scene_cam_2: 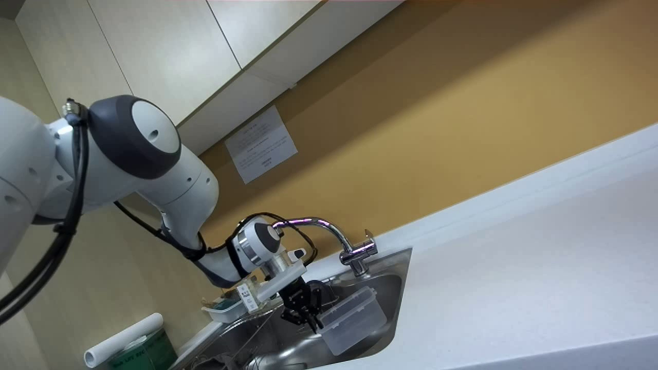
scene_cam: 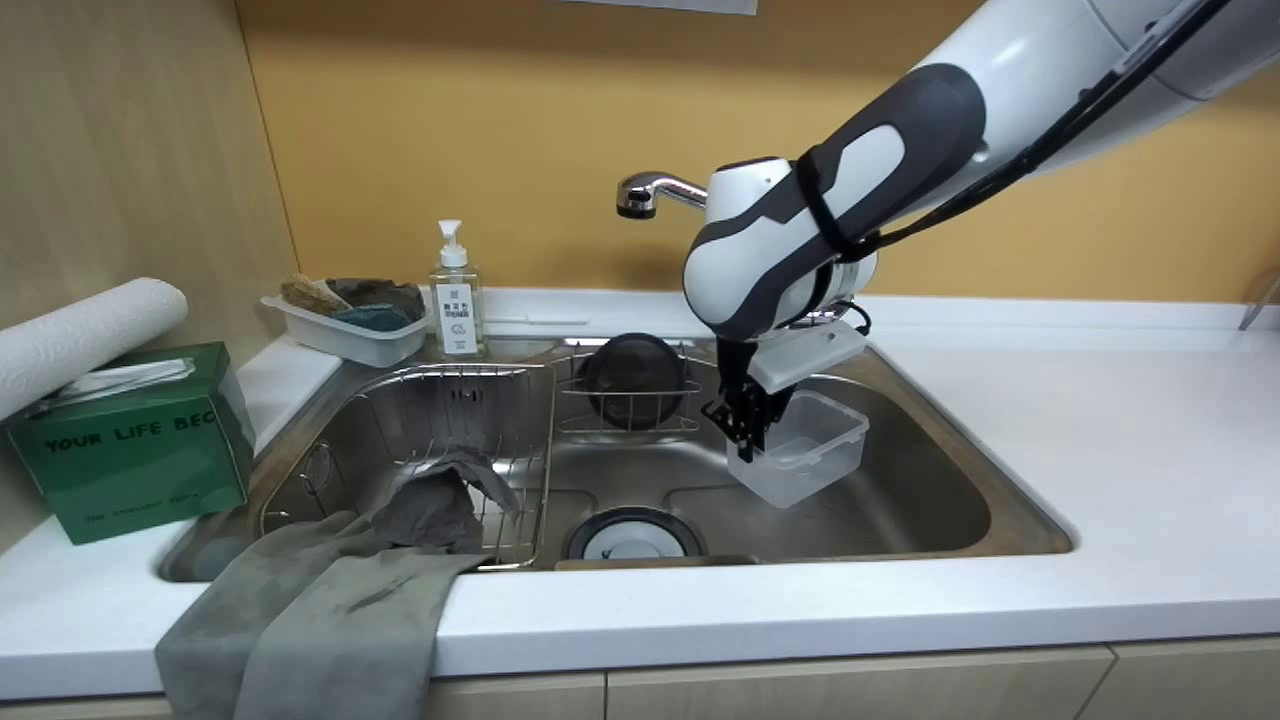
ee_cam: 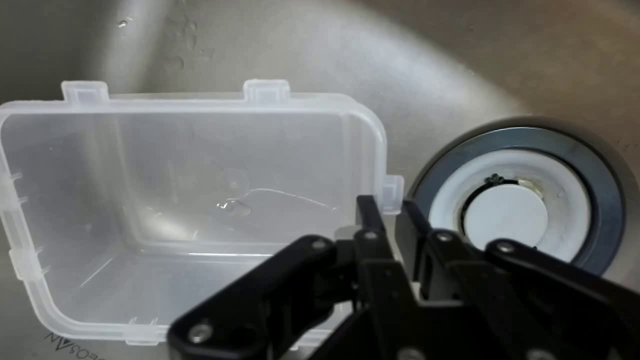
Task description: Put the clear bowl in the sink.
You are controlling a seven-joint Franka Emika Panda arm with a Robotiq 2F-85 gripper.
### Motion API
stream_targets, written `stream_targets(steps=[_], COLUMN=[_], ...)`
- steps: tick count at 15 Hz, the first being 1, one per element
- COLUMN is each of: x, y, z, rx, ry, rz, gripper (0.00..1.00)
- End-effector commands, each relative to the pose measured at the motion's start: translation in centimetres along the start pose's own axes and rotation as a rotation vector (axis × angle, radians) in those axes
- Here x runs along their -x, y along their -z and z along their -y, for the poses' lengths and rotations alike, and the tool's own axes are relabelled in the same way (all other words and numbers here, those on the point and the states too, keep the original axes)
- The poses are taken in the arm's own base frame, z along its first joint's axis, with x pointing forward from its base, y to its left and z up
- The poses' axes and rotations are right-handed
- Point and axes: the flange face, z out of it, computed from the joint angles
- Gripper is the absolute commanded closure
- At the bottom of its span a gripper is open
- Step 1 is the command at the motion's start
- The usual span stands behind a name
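Clear, rectangular plastic bowl with rounded corners (ee_cam: 200, 200): we found it mouth up, well within the large stainless steel sink (scene_cam: 915, 470); whether its underside touched the metal below, we could not make out.
Bowl's long axis: in the wrist view it ran off leftward from the black two-fingered gripper (ee_cam: 390, 207), so nearly all of the bowl lay to one side of the grip.
Gripped end: we saw a short wall taken, not a long side.
Jaws: the fingers (ee_cam: 369, 220) stood nearly together, one inside the bowl and one outside; we judged the wall pinched between them, and saw nothing else held.
Round drain with dark ring and white centre (ee_cam: 517, 202): it lay on the opposite side of the jaws, apart from the bowl.
Curved chrome faucet (scene_cam_2: 354, 253): it rose behind the bowl, not touching.
Coming move: we reckoned on a short descent, if any was needed, then parting the fingers across that wall; with the weight off to one side, we thought the far end might dip first.
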Motion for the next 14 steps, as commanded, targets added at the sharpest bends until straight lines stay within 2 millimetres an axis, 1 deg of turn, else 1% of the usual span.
stream_targets(steps=[1,9,14], x=[-1.4,-2.8,-3.6], y=[-0.7,-3.8,-5.0], z=[-0.4,-0.5,-0.8], rx=[-0.004,-0.042,-0.083], ry=[-0.001,0.018,0.009], rz=[0.017,0.052,0.037], gripper=[0.96,0.96,0.96])
